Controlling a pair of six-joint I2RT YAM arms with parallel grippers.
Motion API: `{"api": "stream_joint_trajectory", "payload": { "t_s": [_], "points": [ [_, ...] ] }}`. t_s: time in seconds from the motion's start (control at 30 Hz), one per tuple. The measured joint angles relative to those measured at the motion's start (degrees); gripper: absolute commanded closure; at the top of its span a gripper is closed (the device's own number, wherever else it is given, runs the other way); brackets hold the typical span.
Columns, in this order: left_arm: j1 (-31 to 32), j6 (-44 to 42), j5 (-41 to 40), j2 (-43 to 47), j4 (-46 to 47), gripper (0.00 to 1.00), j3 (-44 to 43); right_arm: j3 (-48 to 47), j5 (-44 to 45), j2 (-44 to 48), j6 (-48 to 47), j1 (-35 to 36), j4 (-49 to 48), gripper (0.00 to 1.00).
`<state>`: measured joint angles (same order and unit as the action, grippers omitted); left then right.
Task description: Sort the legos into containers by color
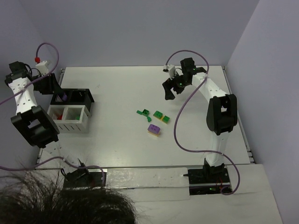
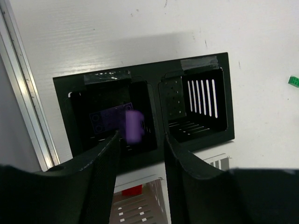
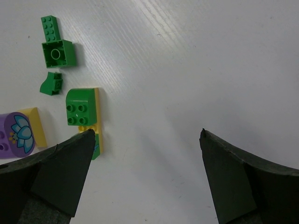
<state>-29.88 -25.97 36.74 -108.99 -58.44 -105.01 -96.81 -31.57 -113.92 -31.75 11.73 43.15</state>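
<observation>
Left pincer [image 2: 140, 136] parted, blurred purple brick [image 2: 134, 125] past its tips, right pincer [image 3: 147, 133] spread beside green bricks [image 3: 56, 54]

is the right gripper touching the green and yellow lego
Apart. The top external view shows table between the right gripper and the green and yellow lego; its jaws are open.

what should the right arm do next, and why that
Probably shift the right gripper leftward in its wrist view, then lower it over the green-and-yellow piece. Its jaws stand open and empty above bare table, so nothing is lined up between them yet. That piece lies just beyond the tip of its left finger, which makes it the shortest reach among the unsorted legos.
</observation>
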Motion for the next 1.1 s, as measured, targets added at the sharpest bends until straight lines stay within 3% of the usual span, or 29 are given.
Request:
{"api": "stream_joint_trajectory", "payload": {
  "t_s": [0.43,0.8,1.1],
  "points": [
    [0.93,-0.28,-0.18,1.74,4.12,0.45,6.06,0.41,0.58,0.35,-3.46,2.05,3.77,0.03],
    [3.27,-0.22,1.25,15.17,10.27,0.44,15.56,6.18,5.93,8.50,-6.87,10.97,9.81,0.12],
    [4.22,1.23,0.58,23.05,14.04,0.43,26.66,14.27,9.32,16.31,-7.65,16.81,15.02,0.12]
  ]
}}
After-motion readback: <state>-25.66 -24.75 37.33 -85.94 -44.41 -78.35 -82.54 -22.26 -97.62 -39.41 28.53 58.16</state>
